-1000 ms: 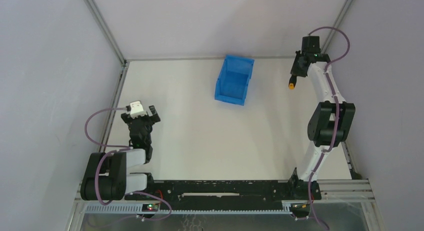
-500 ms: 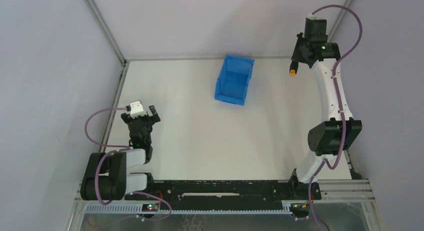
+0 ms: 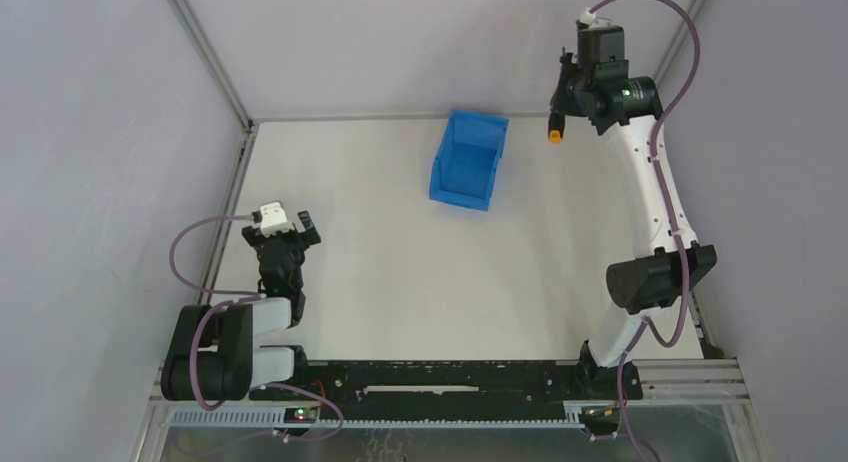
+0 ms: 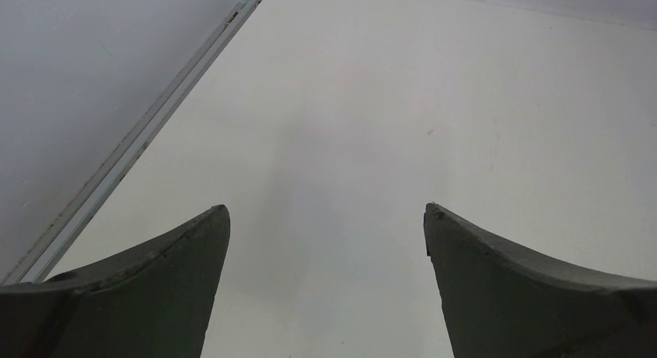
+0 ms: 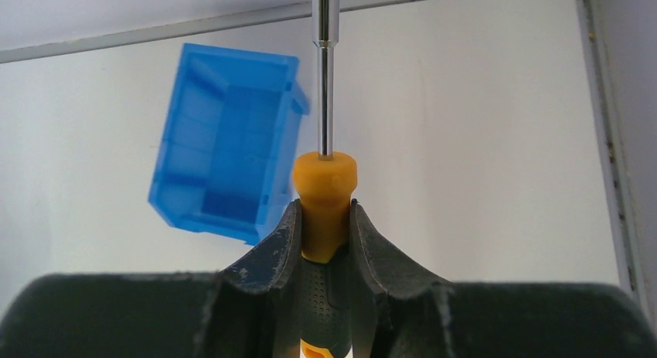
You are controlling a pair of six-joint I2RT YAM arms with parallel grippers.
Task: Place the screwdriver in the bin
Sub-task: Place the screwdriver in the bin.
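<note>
Starting with the right gripper: clamped shut on the screwdriver, pinching the handle right where black meets orange, with the silver shaft poking straight out past the fingertips. Held up in the air over the far right part of the worktop, touching nothing but those two fingers. Not in the bin yet, just off to its right, with a strip of bare white surface in between from the overhead view. In the wrist view, seen with the shaft just beside the bin's right-hand wall, though no telling the real height gap.

As for the bin: parked near the middle of the far edge, turned slightly askew, open top facing up. Bare worktop to its left, right and near side, but little room between it and the back edge.

Over by the left edge, toward the near side: the left gripper, jaws spread wide with only plain worktop showing between them. Running alongside, a metal rail marking that left edge. Well apart from the bin and the screwdriver.
</note>
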